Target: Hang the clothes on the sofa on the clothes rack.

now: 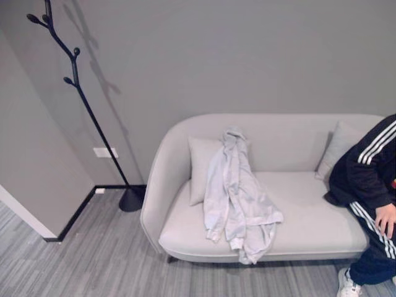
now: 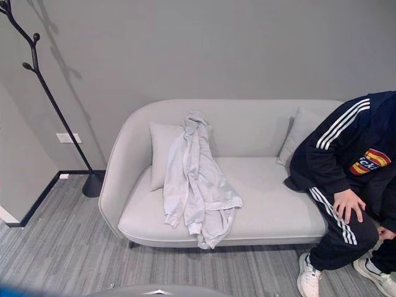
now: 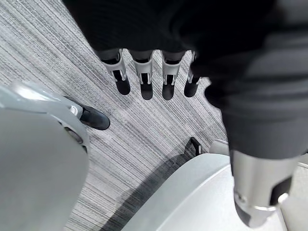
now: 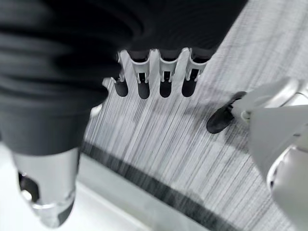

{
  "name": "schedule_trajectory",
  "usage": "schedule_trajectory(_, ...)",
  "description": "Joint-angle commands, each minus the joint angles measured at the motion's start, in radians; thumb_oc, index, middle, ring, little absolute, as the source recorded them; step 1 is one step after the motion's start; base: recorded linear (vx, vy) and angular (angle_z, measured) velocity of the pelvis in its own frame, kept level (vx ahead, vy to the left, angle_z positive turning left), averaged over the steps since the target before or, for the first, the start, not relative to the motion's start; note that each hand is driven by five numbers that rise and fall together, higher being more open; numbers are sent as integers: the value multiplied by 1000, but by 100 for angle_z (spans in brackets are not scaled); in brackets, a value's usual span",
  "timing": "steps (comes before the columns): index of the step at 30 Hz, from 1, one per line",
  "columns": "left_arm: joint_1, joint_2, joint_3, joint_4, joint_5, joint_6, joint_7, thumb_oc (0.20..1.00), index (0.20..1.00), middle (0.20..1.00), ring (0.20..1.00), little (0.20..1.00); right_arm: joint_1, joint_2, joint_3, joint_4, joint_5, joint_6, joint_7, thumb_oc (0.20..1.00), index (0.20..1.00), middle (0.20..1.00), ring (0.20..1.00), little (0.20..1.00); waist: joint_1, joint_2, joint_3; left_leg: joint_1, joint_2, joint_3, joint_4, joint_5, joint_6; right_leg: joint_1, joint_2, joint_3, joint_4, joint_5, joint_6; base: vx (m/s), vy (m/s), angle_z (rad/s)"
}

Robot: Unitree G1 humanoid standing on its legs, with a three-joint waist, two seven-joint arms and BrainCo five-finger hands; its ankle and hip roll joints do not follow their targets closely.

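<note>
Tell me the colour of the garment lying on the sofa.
Light grey, nearly matching the sofa; the garment shows best in the right eye view.

a person (image 2: 346,167) in a dark striped tracksuit and white shoes sits at 3 o'clock. two pale cushions (image 1: 201,167) lean at opposite ends of the sofa. a wall socket (image 1: 105,152) at 9 o'clock.

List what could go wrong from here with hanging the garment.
1. The pale grey hoodie lies draped over a cushion and hangs off the sofa's front edge; a grab may drag the cushion too.
2. A seated person shares the sofa, so an arm swing may come close.
3. The black coat rack looks slender and may tip.
</note>
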Motion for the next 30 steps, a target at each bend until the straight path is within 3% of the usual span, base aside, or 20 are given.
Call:
schedule_trajectory(1, -95, -19, -4, 24, -24, -32, -2, 1000, 1000, 1000, 1000, 1000, -114, 3, -11, 23, -40, -32, 7, 1000, 1000, 1000, 1000, 1000, 24, -6, 71, -105, 122, -45, 238, -58, -90, 3, -54, -32, 32, -86, 30, -169, -131, 23)
schedule_trajectory(2, -116, -29, -27, -10, -43, -41, 3, 1000, 1000, 1000, 1000, 1000, -132, -1, 23, 0, -65, -40, 3, 1000, 1000, 1000, 1000, 1000, 41, -13, 119, -209, 134, -86, 424, -19, -119, 9, -45, -32, 39, -97, 4, -147, -103, 19)
schedule_trajectory(4, -122, -41, -55, -22, -33, -45, 4, 1000, 1000, 1000, 1000, 1000, -142, -8, 58, -2, -113, -39, 0, 1000, 1000, 1000, 1000, 1000, 46, -17, 134, -263, 141, -119, 479, 17, -131, 17, -41, -49, 32, -104, -1, -16, -12, 17)
schedule_trajectory(7, -111, -47, -41, -29, -53, -49, 4, 1000, 1000, 1000, 1000, 1000, -136, -16, 85, -7, -177, -27, 4, 1000, 1000, 1000, 1000, 1000, 50, -17, 124, -226, 213, -69, 294, 3, -123, 36, -56, -63, 16, -109, 27, 186, 160, 12)
schedule_trajectory(8, -108, -50, -39, -20, -51, -51, 9, 1000, 1000, 1000, 1000, 1000, -128, -12, 106, -15, -222, -24, 5, 1000, 1000, 1000, 1000, 1000, 52, -4, 115, -235, 254, -73, 112, 78, -130, 31, -60, -67, 16, -117, 46, 277, 291, 11)
schedule_trajectory(9, -112, -52, -51, -12, -42, -53, 15, 1000, 1000, 1000, 1000, 1000, -122, -8, 112, -14, -229, -25, 0, 1000, 1000, 1000, 1000, 1000, 56, 0, 116, -249, 267, -76, 32, 114, -137, 36, -67, -66, 16, -129, 53, 256, 306, 9)
schedule_trajectory(12, -125, -53, -71, -8, -23, -53, 21, 1000, 1000, 1000, 1000, 1000, -115, -1, 114, -15, -234, -23, -1, 1000, 1000, 1000, 1000, 1000, 54, 3, 124, -282, 284, -46, -18, 146, -151, 60, -84, -69, 16, -145, 63, 218, 223, 31)
schedule_trajectory(13, -121, -52, -59, -2, -24, -45, 13, 1000, 1000, 1000, 1000, 1000, -105, 4, 104, 5, -257, -14, 5, 1000, 1000, 1000, 1000, 1000, 55, 19, 105, -263, 289, -27, -8, 163, -154, 81, -95, -64, 23, -146, 80, 439, 380, 24)
schedule_trajectory(14, -116, -38, -47, 0, -21, -44, 15, 1000, 1000, 1000, 1000, 1000, -95, 11, 91, 25, -277, -2, 9, 1000, 1000, 1000, 1000, 1000, 58, 9, 88, -283, 256, -38, 48, 144, -144, 92, -135, -58, 39, -133, 94, 518, 457, 4)
schedule_trajectory(16, -116, -27, -45, 2, -8, -45, 12, 1000, 1000, 1000, 1000, 1000, -90, 23, 95, 30, -293, 2, 18, 1000, 1000, 1000, 1000, 1000, 61, -6, 82, -301, 240, -32, 94, 126, -136, 95, -159, -57, 46, -129, 104, 256, 242, -1)
schedule_trajectory(17, -122, -5, -45, -2, 17, -45, 13, 1000, 1000, 1000, 1000, 1000, -96, 39, 117, 32, -334, 7, 24, 1000, 1000, 1000, 1000, 1000, 73, -30, 79, -318, 211, -21, 150, 88, -117, 85, -202, -49, 69, -119, 121, 188, 224, -12)
schedule_trajectory(21, -136, 20, -44, -6, 38, -50, 21, 1000, 1000, 1000, 1000, 1000, -115, 51, 140, 2, -344, -1, 24, 1000, 1000, 1000, 1000, 1000, 80, -56, 70, -334, 170, 1, 178, 52, -85, 48, -245, -38, 111, -91, 139, 152, 209, -33)
schedule_trajectory(22, -147, 31, -52, -4, 53, -49, 24, 1000, 1000, 1000, 1000, 1000, -124, 56, 151, -28, -345, -10, 19, 1000, 1000, 1000, 1000, 1000, 77, -70, 66, -341, 142, 10, 181, 35, -66, 23, -269, -31, 146, -64, 152, 112, 200, -3)
schedule_trajectory(27, -157, 46, -77, -6, 112, -46, 28, 1000, 1000, 1000, 1000, 1000, -132, 59, 173, -99, -372, -29, -3, 1000, 1000, 1000, 1000, 1000, 61, -87, 59, -331, 85, 20, 168, 1, -27, -23, -311, -29, 226, -9, 165, 100, 177, -4)
schedule_trajectory(29, -157, 52, -81, -4, 128, -42, 29, 1000, 1000, 1000, 1000, 1000, -137, 57, 181, -119, -389, -31, -16, 1000, 1000, 1000, 1000, 1000, 52, -89, 64, -309, 53, 22, 160, -20, -2, -51, -336, -23, 299, 35, 163, 129, 261, -6)
schedule_trajectory(30, -154, 56, -79, -3, 136, -38, 36, 1000, 1000, 1000, 1000, 1000, -148, 52, 185, -142, -404, -34, -32, 1000, 1000, 1000, 1000, 1000, 46, -84, 78, -270, 29, 31, 150, -44, 24, -93, -367, -31, 396, 84, 153, 155, 309, 0)
